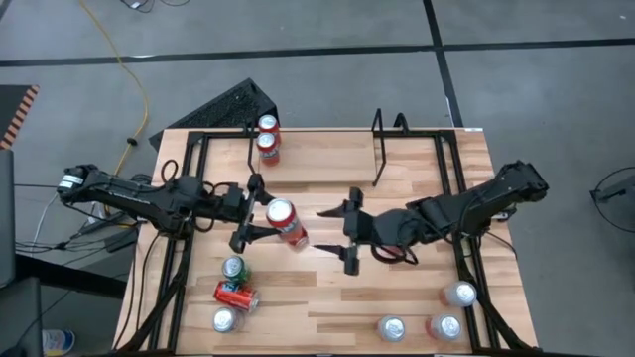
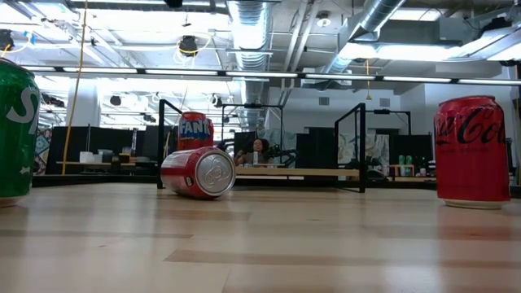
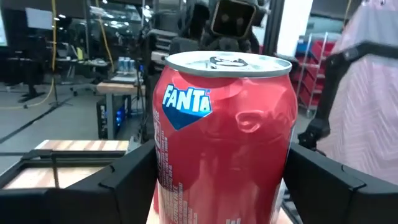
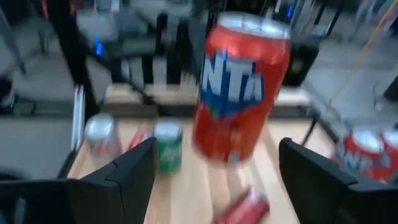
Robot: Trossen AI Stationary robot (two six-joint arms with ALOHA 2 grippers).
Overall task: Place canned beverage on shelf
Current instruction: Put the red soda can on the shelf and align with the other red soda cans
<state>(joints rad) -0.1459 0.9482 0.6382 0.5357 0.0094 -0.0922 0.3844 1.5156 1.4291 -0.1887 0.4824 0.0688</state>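
**Fanta can held up between our two arms, shelf still to be reached**

We see the red Fanta can (image 1: 284,222) over the middle of the tabletop (image 1: 397,297), tilted in the high view, with the left gripper (image 1: 254,213) around it. In the left wrist view the can (image 3: 224,130) fills the space between the two dark fingers (image 3: 124,180), which stand wide against its sides, so we judge that the left gripper holds it. The right gripper (image 1: 351,234) is near the can, apart from it, with its jaws wide and nothing between them; it faces the can (image 4: 239,87).

The shelf (image 1: 389,149) stands at the far side of the tabletop, well apart from the can.

The can has a dent in its wall, so the wall is thin and soft; a strong squeeze can crush it more. The painted metal is smooth and may slip. We cannot tell if it is full or empty. We think the best hold is across the middle of the body, on two opposite sides, away from the dent
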